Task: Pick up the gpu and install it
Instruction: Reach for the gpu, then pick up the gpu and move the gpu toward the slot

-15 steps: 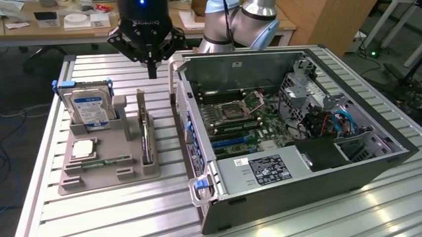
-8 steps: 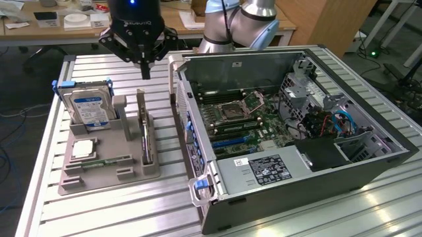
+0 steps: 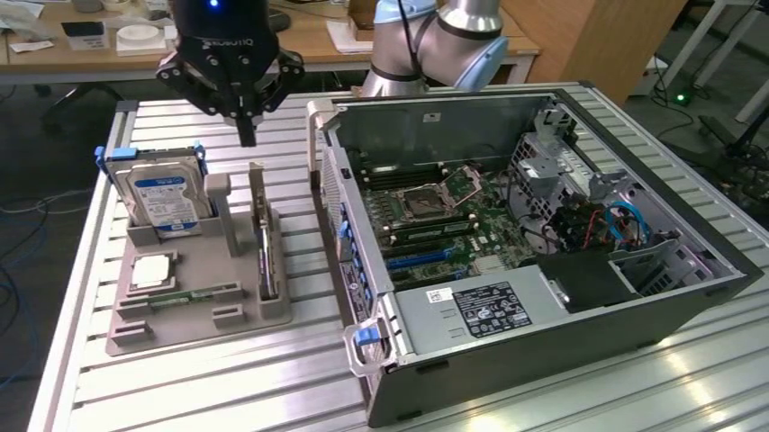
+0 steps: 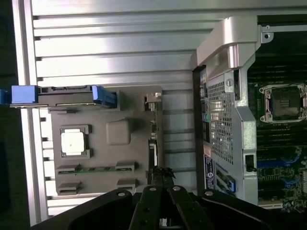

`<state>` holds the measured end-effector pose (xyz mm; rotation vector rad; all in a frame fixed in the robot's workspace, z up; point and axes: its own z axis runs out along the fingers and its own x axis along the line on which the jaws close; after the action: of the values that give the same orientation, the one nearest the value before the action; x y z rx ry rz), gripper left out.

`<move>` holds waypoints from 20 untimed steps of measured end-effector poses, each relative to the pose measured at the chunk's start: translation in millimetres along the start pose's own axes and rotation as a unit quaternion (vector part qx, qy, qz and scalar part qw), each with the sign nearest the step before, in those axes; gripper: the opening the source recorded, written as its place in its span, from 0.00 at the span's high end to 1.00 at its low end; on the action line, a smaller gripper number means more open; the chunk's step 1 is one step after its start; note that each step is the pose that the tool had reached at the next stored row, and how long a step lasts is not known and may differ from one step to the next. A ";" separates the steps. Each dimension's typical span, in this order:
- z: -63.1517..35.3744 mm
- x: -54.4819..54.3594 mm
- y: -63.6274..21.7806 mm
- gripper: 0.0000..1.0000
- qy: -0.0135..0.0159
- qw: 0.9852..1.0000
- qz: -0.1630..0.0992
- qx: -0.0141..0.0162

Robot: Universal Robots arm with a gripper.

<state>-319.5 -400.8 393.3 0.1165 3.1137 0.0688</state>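
The gpu (image 3: 265, 256) stands on its long edge in a slot of the grey holder (image 3: 193, 317), with its silver bracket end towards the back. In the wrist view the gpu (image 4: 153, 129) shows edge-on as a thin dark strip along the holder's side nearest the case. My gripper (image 3: 248, 135) hangs above the holder's back end, a little above and behind the card's bracket and not touching it. Its fingers are shut to a point with nothing between them. The gripper (image 4: 161, 173) tips sit over the card's line in the wrist view.
On the holder also stand a hard drive (image 3: 162, 193) with blue rails, a CPU (image 3: 154, 268) and a memory stick (image 3: 193, 294). The open computer case (image 3: 529, 225) lies at the exterior view's right, motherboard (image 3: 445, 216) exposed. Its metal wall (image 4: 225, 96) rises close beside the holder.
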 end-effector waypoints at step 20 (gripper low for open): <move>-0.2 8.4 -0.9 0.89 0.000 1.000 0.000 0.000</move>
<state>-328.0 -401.1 393.3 0.1166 3.1137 0.0689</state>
